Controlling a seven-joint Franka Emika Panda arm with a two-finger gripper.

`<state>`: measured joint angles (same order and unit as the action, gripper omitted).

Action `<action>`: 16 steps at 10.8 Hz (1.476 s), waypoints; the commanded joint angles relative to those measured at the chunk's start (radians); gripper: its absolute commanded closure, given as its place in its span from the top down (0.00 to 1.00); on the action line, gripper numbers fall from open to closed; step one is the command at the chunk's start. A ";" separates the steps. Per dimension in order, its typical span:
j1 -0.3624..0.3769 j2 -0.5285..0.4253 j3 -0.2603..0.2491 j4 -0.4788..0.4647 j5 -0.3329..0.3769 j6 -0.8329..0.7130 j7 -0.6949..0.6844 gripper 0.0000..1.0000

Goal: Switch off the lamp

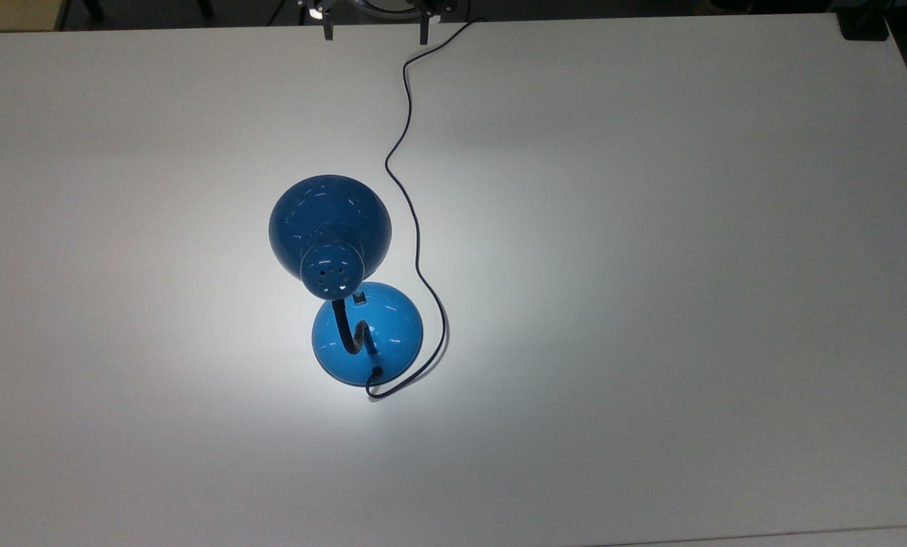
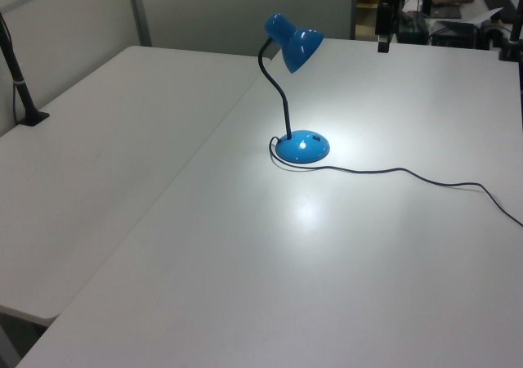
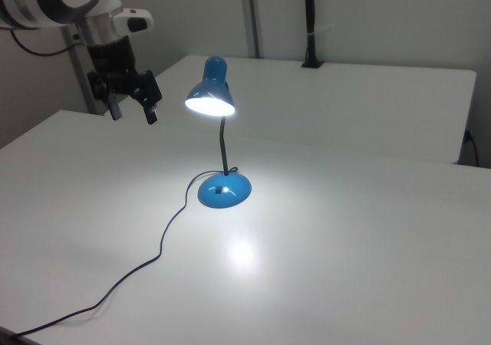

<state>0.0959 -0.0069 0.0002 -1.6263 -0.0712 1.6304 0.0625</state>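
Observation:
The blue lamp point(image 1: 368, 334) stands near the middle of the white table point(image 1: 651, 304), its round base under a black gooseneck. Its bell-shaped shade point(image 1: 330, 228) is lit; the right view shows the shade point(image 3: 210, 92) glowing and a bright pool of light on the table. A small switch point(image 1: 358, 298) sits on the base. The thin black cord point(image 1: 408, 190) winds from the base to the top view's upper edge. My gripper point(image 1: 376, 32) hangs open above that edge, well away from the lamp. In the right view my gripper point(image 3: 132, 111) is left of the shade, holding nothing.
A second white table point(image 2: 98, 139) adjoins along a seam on the left view's left. A black clamped post point(image 2: 20, 82) stands on it, and the post point(image 3: 309, 23) also rises at the back of the right view. The lamp cord point(image 2: 409, 173) trails across the table.

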 commanded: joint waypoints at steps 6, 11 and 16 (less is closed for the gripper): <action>0.011 -0.001 -0.006 0.014 0.004 -0.058 -0.001 1.00; 0.011 -0.001 -0.006 0.014 0.004 -0.058 -0.036 0.39; 0.010 0.002 -0.006 0.014 0.004 -0.058 -0.078 0.00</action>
<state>0.0963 -0.0068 0.0005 -1.6263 -0.0712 1.6014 0.0275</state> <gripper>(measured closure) 0.916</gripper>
